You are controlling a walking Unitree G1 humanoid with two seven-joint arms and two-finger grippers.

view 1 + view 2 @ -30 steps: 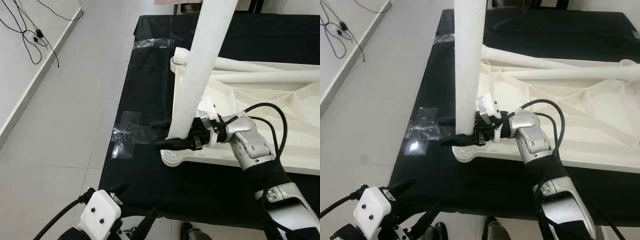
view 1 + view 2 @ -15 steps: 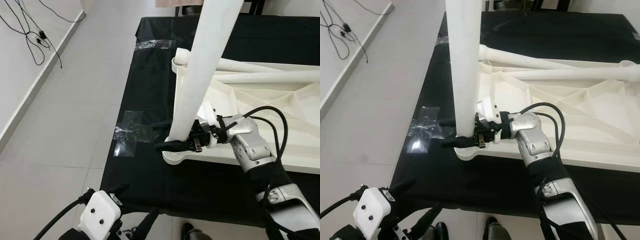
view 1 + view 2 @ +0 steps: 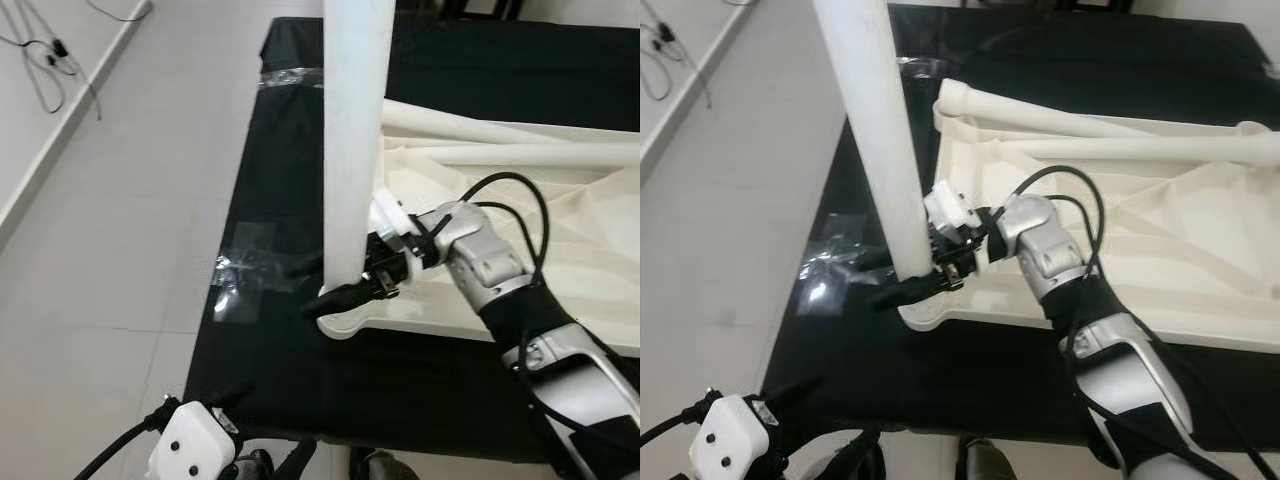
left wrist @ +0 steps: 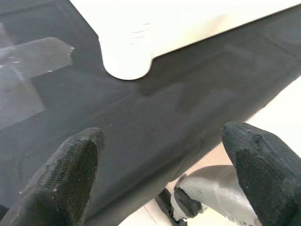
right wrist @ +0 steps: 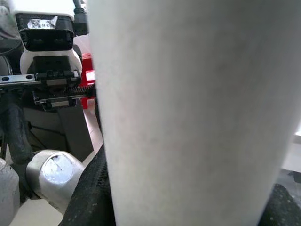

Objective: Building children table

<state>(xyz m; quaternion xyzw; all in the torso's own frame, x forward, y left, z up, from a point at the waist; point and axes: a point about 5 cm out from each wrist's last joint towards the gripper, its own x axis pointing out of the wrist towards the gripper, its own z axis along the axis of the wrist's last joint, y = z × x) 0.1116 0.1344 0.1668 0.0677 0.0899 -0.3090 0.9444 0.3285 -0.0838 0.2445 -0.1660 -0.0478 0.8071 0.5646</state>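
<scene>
open left gripper (image 4: 160, 165) above black cloth (image 4: 141, 117), near white table corner (image 4: 126, 59).

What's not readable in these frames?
- Top of the upright leg: cut off by the upper frame edge in both eye views.
- Leg-to-tabletop joint: hidden behind the right claw.
- Left claw: idle and open; the left eye view shows its arm cropped at the bottom edge.

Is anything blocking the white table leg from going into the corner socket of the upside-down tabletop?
Nothing visible does. The right gripper holds the table leg upright with its lower end at the corner socket of the tabletop.
</scene>
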